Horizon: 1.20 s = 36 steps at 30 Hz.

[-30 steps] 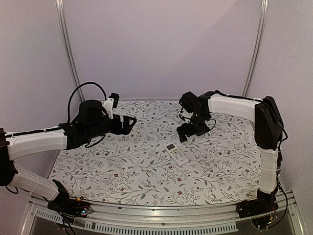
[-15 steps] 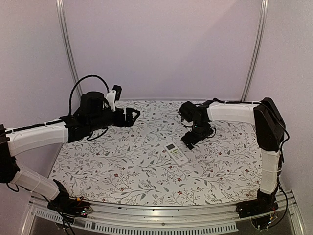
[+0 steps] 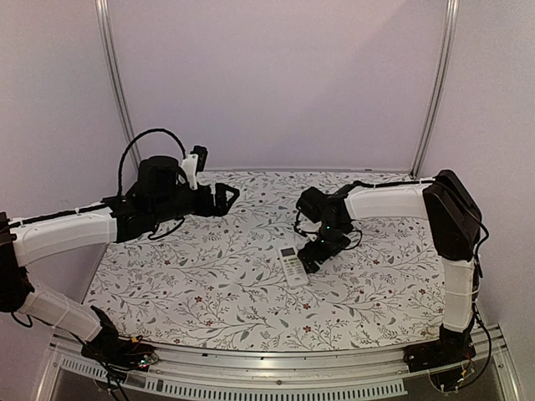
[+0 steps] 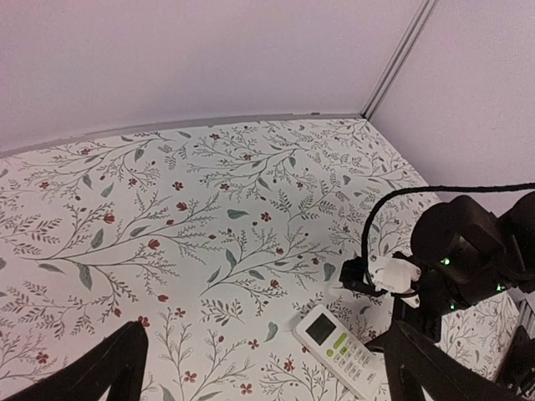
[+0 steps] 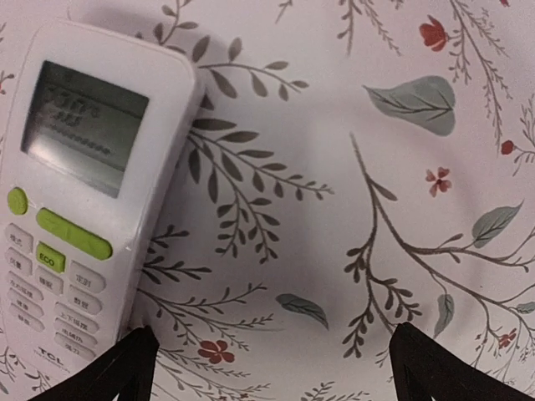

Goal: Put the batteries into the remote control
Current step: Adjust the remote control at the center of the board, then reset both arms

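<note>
On the bench [image 3: 209, 288], near the middle of its flowered cloth, the remote control [image 3: 292, 267] lay flat and face up, screen and green keys showing. My right hand [image 3: 313, 251] hung low just beside it, fingers apart, nothing held. My left hand [image 3: 224, 199] was high over the far left of the bench, fingers also spread and empty, well apart from the remote control.

Handling, my guess: a light, rigid plastic bar with a smooth shell, likely to skid on the cloth if nudged. I would take it across the narrow width at the long edges, mid-body, off the keys. The recess should be underneath, so it wants turning over first.

Views: the right wrist camera gave the display and key legends close up, and showed the fingers straddling mostly bare cloth beside the remote control, not around it. The top view could not settle that. The left wrist camera caught both together from across the bench. I found no batteries in any view.
</note>
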Each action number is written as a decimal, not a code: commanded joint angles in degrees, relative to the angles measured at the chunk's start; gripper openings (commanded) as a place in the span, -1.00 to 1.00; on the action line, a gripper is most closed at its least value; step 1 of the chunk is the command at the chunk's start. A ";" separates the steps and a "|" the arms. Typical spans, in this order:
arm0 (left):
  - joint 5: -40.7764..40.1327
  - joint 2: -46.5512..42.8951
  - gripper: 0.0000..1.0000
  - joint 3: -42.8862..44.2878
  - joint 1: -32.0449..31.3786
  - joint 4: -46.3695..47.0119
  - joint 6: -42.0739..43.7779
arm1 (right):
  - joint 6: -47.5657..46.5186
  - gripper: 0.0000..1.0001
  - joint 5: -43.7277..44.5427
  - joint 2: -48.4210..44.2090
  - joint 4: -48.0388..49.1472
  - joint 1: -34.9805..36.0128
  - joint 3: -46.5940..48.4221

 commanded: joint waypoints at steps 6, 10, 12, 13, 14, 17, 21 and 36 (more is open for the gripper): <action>-0.45 1.41 0.99 1.38 0.49 -0.33 -0.47 | 3.35 0.98 -12.12 1.01 4.59 1.95 -1.54; -0.13 3.13 0.99 3.03 0.64 -2.84 -0.72 | 3.60 0.97 -12.48 1.04 4.74 1.99 -1.23; 0.14 4.44 0.99 4.70 0.87 -5.89 -0.77 | 3.75 0.98 -12.90 -0.14 5.32 1.92 -1.70; 0.49 5.24 0.99 5.72 1.11 -7.27 -0.82 | 3.73 0.97 -12.75 -1.52 5.53 1.93 -1.96; 0.70 6.16 0.99 7.01 1.37 -8.81 -0.95 | 3.78 0.97 -12.53 -2.85 5.89 1.76 -2.39; 1.31 10.10 0.99 13.03 2.20 -15.01 -1.36 | 4.13 0.98 -13.71 -7.41 7.97 0.48 -3.87; 6.66 14.26 0.99 17.19 3.31 -16.30 -1.84 | 5.04 0.97 -14.83 -14.51 10.58 -1.75 -4.53; 5.73 21.47 0.99 16.93 8.56 -11.00 -7.48 | 12.23 0.97 -14.67 -25.92 32.80 -13.74 -18.87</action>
